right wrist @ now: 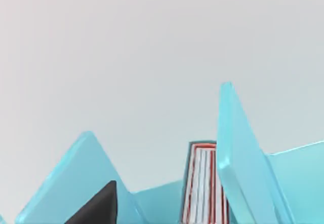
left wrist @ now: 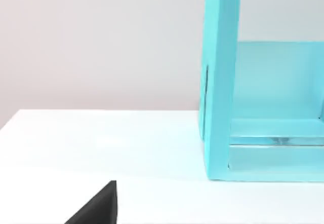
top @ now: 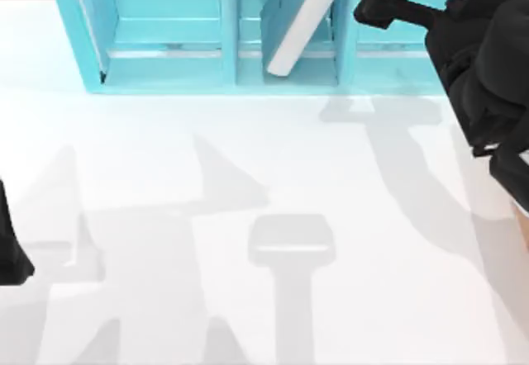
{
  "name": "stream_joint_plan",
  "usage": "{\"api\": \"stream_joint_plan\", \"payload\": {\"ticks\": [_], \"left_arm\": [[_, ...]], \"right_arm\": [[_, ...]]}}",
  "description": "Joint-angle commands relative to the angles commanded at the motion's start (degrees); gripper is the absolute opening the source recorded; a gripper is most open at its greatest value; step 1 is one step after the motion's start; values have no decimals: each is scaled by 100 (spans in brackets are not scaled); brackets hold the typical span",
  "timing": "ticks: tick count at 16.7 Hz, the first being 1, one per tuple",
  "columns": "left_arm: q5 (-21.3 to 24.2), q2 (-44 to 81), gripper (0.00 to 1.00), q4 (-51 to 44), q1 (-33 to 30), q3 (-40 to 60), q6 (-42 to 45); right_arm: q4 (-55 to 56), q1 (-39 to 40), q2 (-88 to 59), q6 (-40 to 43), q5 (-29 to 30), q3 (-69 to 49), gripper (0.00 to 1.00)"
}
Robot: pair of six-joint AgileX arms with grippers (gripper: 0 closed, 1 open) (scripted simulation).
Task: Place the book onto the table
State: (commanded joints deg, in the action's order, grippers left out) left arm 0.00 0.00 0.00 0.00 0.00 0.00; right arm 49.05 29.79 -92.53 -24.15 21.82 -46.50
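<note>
The book [top: 302,20], teal-covered with white page edges, leans tilted inside the middle compartment of the cyan shelf [top: 165,30] at the back of the white table [top: 149,142]. In the right wrist view the book [right wrist: 204,183] shows end-on, with white and red pages between shelf dividers [right wrist: 238,153]. My right gripper [top: 382,2] hovers at the shelf's right compartment, just right of the book and apart from it. My left arm [top: 10,249] is parked at the table's left edge.
The shelf spans the back edge, and its left end wall [left wrist: 218,82] rises in the left wrist view above the bare table [left wrist: 101,143]. Shadows of the arms fall across the broad white surface in front of the shelf.
</note>
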Motion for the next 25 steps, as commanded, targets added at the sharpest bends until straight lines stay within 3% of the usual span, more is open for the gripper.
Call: {"api": "stream_joint_plan", "payload": {"ticks": [17, 25], "left_arm": [[0, 0, 100, 0, 0, 0, 0], [0, 0, 100, 0, 0, 0, 0]], "right_arm": [[1597, 996, -3976, -169, 1753, -1980, 100], [1669, 1077, -4410, -69, 2041, -2199, 100]]}}
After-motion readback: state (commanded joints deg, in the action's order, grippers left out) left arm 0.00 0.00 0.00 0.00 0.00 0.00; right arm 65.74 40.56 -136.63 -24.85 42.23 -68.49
